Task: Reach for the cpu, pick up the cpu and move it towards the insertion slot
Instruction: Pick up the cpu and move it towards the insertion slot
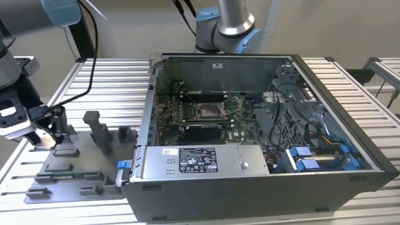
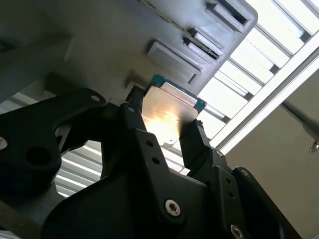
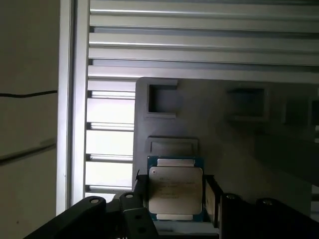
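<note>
- One slatted metal table (image 1: 106,89) is seen under everything; its bars also run behind the tray in both wrist views.
- On it, toward the exterior view's right, an open computer case (image 1: 250,187) is laid with the motherboard facing up.
- The robot arm (image 1: 12,70) is brought down at the exterior view's left edge, well apart from the case.
- A grey plastic tray (image 1: 69,183) with posts and shallow recesses is set just beside the case, on the exterior view's left.
- The gripper (image 1: 41,137) is positioned over the tray's far corner; the jaws are closed down to chip width, and the fingers (image 3: 141,199) are pressed against two opposite edges of the chip; the same grasp is seen in the second wrist view (image 2: 167,130).
- The insertion slot (image 1: 208,111) is seen mid-motherboard inside the case; silver frame, dark centre; well apart from the gripper.
- The cpu (image 3: 175,191) is held between the fingers, silvery top toward the first wrist view; it is over the tray, next to a shallow rectangular recess; its bright face (image 2: 169,112) is caught in the second wrist view; it is clear of the tray surface.
</note>
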`<action>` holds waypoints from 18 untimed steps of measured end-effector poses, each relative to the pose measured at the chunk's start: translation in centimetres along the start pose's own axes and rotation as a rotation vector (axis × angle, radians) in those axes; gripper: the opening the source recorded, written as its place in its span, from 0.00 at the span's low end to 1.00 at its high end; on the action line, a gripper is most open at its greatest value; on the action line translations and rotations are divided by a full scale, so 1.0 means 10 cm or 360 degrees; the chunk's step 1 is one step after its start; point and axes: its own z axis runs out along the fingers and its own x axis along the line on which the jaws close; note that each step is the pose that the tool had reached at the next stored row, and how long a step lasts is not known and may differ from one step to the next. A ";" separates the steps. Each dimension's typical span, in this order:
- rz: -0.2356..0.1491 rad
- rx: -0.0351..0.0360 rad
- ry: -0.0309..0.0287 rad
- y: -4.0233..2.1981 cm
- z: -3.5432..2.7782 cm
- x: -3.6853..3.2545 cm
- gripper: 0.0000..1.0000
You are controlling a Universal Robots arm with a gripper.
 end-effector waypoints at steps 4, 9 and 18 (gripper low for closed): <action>0.0000 0.0000 0.00000 0.003 -0.090 0.000 0.00; 0.0000 0.0000 0.00000 0.008 -0.197 0.001 0.00; 0.0000 0.0000 0.00001 0.015 -0.382 0.002 0.00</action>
